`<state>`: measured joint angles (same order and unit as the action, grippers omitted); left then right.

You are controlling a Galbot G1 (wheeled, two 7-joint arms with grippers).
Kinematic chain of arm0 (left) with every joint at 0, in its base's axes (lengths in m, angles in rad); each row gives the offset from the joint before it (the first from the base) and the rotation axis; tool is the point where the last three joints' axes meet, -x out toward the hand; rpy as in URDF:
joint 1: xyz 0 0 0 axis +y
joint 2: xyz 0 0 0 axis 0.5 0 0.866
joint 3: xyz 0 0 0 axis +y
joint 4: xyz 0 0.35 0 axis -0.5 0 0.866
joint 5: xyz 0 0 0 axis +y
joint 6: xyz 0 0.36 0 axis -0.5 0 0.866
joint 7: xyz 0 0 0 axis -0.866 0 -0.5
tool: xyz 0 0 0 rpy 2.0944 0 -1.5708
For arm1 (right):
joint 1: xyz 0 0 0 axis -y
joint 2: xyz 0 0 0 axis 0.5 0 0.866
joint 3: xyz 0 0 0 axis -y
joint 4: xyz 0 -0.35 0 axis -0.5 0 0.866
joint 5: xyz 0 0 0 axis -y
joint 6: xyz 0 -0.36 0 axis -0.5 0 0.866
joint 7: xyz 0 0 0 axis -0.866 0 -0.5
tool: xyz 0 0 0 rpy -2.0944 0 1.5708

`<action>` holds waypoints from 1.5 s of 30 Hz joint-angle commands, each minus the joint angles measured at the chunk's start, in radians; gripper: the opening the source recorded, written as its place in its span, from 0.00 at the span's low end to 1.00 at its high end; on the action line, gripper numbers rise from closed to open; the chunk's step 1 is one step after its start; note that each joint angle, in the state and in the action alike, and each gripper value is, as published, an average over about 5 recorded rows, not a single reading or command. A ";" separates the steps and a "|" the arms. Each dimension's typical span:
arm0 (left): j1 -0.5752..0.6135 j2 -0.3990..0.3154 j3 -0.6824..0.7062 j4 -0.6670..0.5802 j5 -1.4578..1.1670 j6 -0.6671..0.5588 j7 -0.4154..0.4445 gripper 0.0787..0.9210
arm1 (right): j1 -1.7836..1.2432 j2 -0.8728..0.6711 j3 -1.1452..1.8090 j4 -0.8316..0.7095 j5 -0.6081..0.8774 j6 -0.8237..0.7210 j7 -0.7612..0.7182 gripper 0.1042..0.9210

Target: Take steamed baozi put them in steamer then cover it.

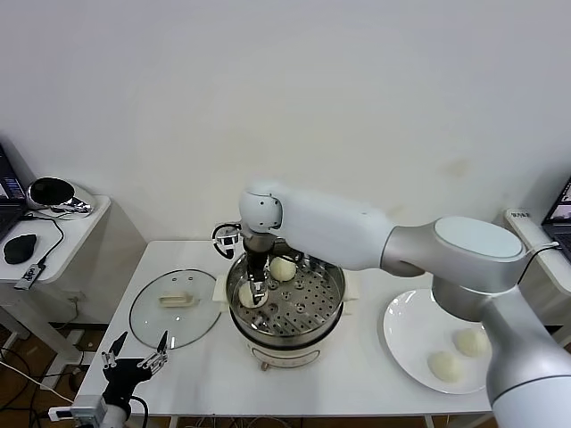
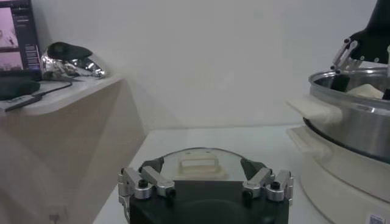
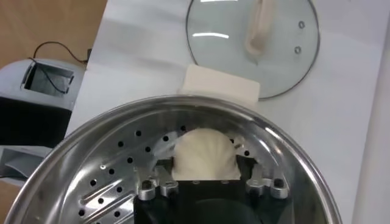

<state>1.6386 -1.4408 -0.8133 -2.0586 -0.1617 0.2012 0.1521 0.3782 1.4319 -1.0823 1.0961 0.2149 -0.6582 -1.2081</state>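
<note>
Releasing a baozi point(image 3: 203, 153) from opening jaws, right gripper point(image 1: 252, 294) is down inside the steamer point(image 1: 332, 303) at the table's middle, over the tray's left part. Second bun point(image 1: 283, 267) sits on the tray toward the back edge. Two buns point(image 1: 456, 353) wait on the white plate point(image 1: 401, 332) near the front right corner: roughly half loaded. Cover point(image 1: 152, 319) lies flat near the left edge, handle bar running left-right. Left gripper point(image 1: 134, 360) wide apart, parked off the front left corner
</note>
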 commanded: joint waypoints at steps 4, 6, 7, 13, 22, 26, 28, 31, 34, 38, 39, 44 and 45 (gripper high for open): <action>-0.002 -0.001 0.006 0.000 0.004 0.001 0.002 0.88 | 0.040 -0.170 0.020 0.180 0.018 0.002 -0.001 0.88; 0.001 0.000 0.005 0.000 0.005 0.001 0.002 0.88 | 0.065 -0.240 0.032 0.243 0.022 0.012 -0.012 0.88; 0.003 0.001 0.004 -0.001 0.005 0.001 0.003 0.88 | 0.080 -0.281 0.039 0.274 0.024 0.019 -0.021 0.88; 0.008 0.003 0.005 -0.003 0.005 0.005 0.005 0.88 | 0.162 -0.528 0.089 0.423 0.050 0.064 -0.065 0.88; 0.031 0.006 0.014 -0.027 -0.002 0.021 0.015 0.88 | 0.068 -0.849 0.212 0.540 -0.036 0.137 -0.127 0.88; 0.047 0.016 0.015 -0.031 -0.005 0.024 0.017 0.88 | -0.103 -0.978 0.354 0.583 -0.131 0.175 -0.162 0.88; 0.055 0.021 0.013 -0.033 -0.005 0.025 0.016 0.88 | -0.212 -1.031 0.444 0.603 -0.180 0.199 -0.171 0.88; 0.064 0.026 0.012 -0.038 -0.005 0.025 0.016 0.88 | -0.337 -1.086 0.529 0.617 -0.234 0.230 -0.171 0.88; 0.072 0.028 0.013 -0.043 -0.003 0.026 0.016 0.88 | -0.408 -1.126 0.543 0.620 -0.279 0.264 -0.169 0.88; 0.075 0.025 0.017 -0.042 0.007 0.028 0.015 0.88 | -0.585 -1.153 0.655 0.622 -0.347 0.300 -0.166 0.88; 0.075 0.023 0.018 -0.043 0.011 0.029 0.015 0.88 | -0.645 -1.153 0.697 0.621 -0.366 0.307 -0.164 0.88; 0.085 0.017 0.019 -0.053 0.026 0.032 0.015 0.88 | -0.839 -1.129 0.816 0.611 -0.448 0.326 -0.152 0.88; 0.089 0.018 0.018 -0.056 0.028 0.032 0.015 0.88 | -0.865 -1.122 0.833 0.607 -0.463 0.328 -0.150 0.88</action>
<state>1.7207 -1.4231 -0.7954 -2.1100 -0.1405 0.2323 0.1679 -0.2001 0.3851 -0.4359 1.6774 -0.1279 -0.3714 -1.3512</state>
